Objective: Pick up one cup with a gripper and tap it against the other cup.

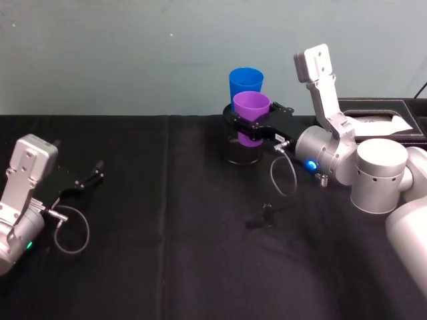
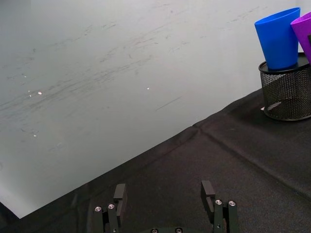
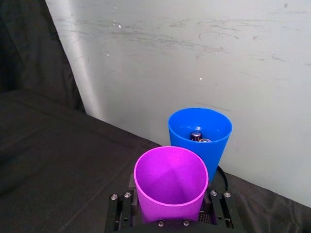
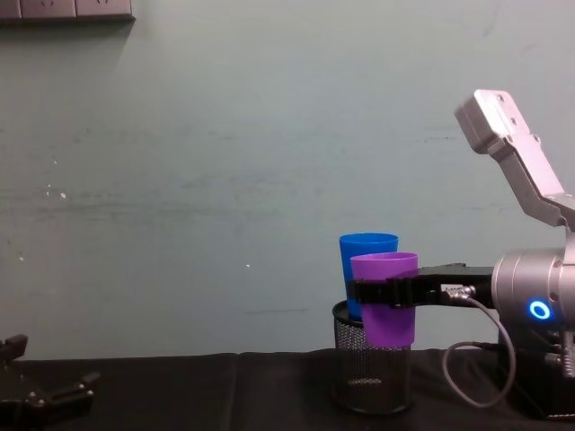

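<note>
A: Step in hand?
B: Carrying. Right tool [image 1: 257, 128] clamped around the purple cup [image 1: 251, 117], fingers closed on its sides below the rim. Cup upright, lifted off the surface [image 1: 167, 253], held just in front of the blue cup [image 1: 245, 83].

A: And the blue cup?
B: Standing on the upturned black mesh holder [image 4: 372, 371], rim a little higher than the purple one's. From the right wrist, some small dark things lying in its bottom; hard to tell what.

A: Touching yet?
B: Hard to say. From the chest the two overlap; from the right wrist the rims sit very close, perhaps in contact, perhaps a sliver apart.

A: Left tool?
B: Left tool [image 1: 90, 179] parked well off to the side, low over the surface, fingers spread, holding nothing.

A: Next move?
B: Probably a short pull back from the blue cup, to the right and down, keeping the purple cup upright, gentle enough not to tip the holder. Grip to stay firm on the way down.
</note>
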Controlling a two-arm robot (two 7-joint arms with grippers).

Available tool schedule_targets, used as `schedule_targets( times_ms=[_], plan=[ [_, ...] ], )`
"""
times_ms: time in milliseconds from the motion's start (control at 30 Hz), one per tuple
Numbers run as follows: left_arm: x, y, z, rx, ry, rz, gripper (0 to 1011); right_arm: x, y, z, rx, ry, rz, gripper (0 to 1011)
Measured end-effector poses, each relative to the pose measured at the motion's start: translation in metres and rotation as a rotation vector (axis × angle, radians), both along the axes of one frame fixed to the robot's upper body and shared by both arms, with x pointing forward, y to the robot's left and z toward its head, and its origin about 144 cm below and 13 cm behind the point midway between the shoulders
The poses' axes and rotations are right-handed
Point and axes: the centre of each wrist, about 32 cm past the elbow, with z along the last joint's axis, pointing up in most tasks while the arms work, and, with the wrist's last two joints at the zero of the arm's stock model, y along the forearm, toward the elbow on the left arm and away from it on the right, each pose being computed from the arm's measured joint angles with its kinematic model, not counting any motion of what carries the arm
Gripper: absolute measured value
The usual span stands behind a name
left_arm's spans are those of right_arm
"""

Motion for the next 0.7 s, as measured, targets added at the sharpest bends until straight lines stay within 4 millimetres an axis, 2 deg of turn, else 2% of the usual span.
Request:
schedule_targets(
  times_ms=[167,367,600,700],
  plan=[
    [0.0,0.0,0.0,0.0,0.0,0.0,1000,-0.002,0.0,0.0,0.0,-0.002,0.003,720],
    [0.0,0.0,0.0,0.0,0.0,0.0,1000,-0.021,-0.004,-0.004,-0.001,-0.003,0.017,720],
    [0.0,0.0,0.0,0.0,0.0,0.0,1000,-0.053,-0.008,-0.018,0.002,-0.031,0.001,719],
    [0.0,0.0,0.0,0.0,0.0,0.0,1000,-0.071,-0.006,-0.034,-0.006,-0.066,-0.025,720]
  ],
)
